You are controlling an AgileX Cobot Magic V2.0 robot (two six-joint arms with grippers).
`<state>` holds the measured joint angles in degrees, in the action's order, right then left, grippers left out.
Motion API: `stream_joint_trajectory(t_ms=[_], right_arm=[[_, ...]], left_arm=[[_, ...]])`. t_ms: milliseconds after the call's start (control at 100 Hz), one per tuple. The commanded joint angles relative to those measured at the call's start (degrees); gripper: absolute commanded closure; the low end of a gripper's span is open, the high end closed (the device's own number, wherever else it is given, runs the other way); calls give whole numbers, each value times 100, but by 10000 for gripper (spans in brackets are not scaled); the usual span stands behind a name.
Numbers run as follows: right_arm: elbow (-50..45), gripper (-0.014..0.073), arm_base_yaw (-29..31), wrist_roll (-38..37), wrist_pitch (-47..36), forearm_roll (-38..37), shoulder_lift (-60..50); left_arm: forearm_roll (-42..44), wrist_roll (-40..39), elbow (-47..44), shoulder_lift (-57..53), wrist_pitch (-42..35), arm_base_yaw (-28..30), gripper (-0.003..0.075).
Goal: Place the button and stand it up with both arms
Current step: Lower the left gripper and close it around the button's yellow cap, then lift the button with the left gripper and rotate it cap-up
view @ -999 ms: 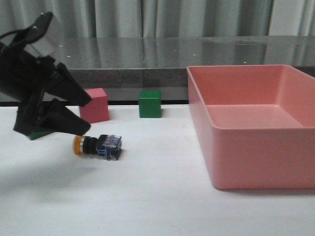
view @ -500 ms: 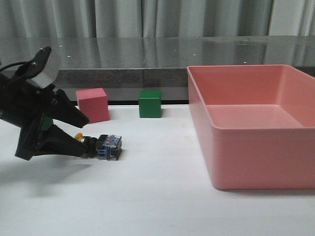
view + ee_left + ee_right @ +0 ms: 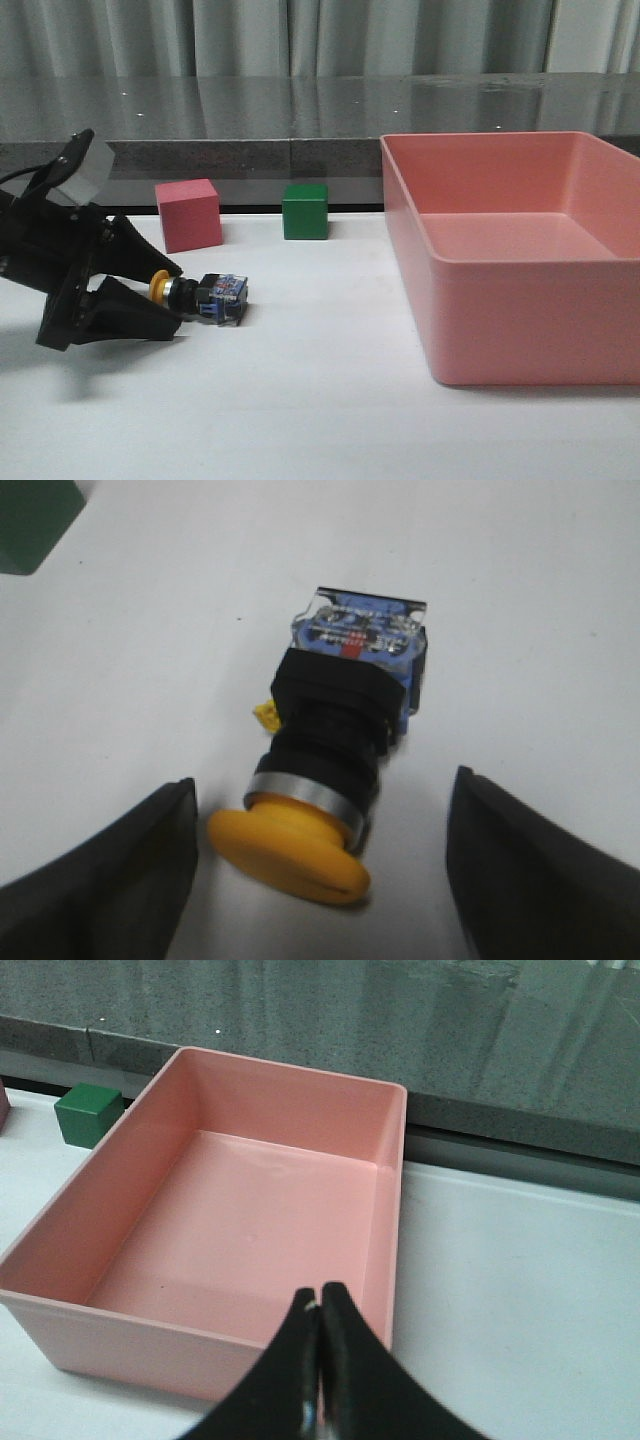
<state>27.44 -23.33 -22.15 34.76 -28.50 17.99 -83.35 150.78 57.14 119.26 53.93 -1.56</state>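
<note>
Button [image 3: 200,294] lies flat, yellow cap toward spread left gripper [image 3: 165,296]; right gripper [image 3: 320,1360] pressed together.

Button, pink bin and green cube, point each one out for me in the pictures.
button [image 3: 322,780]: left wrist view, on the black body just above the silver ring.
pink bin [image 3: 520,310]: front view, on the near outer wall.
green cube [image 3: 304,214]: front view, on the face toward the camera.

Grey curtains [image 3: 300,35] — dark stone ledge [image 3: 300,105].
</note>
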Motion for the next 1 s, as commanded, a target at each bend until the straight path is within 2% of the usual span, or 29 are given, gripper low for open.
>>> stream_joint_trajectory(t_ms=[0, 90, 140, 240, 450, 510, 580, 650, 740, 820, 989], right_arm=[[145, 655, 30, -22, -434, -133, 51], [145, 655, 30, -22, -434, -133, 51], [145, 655, 30, -22, -434, -133, 51], [145, 655, 30, -16, -434, -138, 51], [145, 655, 30, -16, -434, -138, 51], [145, 655, 30, -16, -434, -138, 51], [145, 655, 30, -16, -434, -138, 51], [145, 655, 30, -16, -434, -138, 51], [145, 655, 30, -16, -434, -138, 51], [145, 655, 30, -16, -434, -138, 51], [145, 655, 30, -16, -434, -138, 51]], left_arm=[[-202, 43, 106, -190, 268, 19, 281], [-202, 43, 106, -190, 334, 19, 431], [-202, 43, 106, -190, 375, 33, 552], [-212, -48, 106, -262, 456, 56, 741], [-209, -914, 106, -994, 506, 199, 739], [-187, -1309, 153, -1379, 149, 210, 739], [10, -2259, 255, -1834, -531, 171, 739], [854, -3142, 445, -2243, -948, 65, 739], [2426, -4321, 798, -2607, -984, -144, 739], [3823, -5418, 1188, -2743, -775, -415, 739], [6568, -7029, 1807, -2693, -95, -1230, 739]])
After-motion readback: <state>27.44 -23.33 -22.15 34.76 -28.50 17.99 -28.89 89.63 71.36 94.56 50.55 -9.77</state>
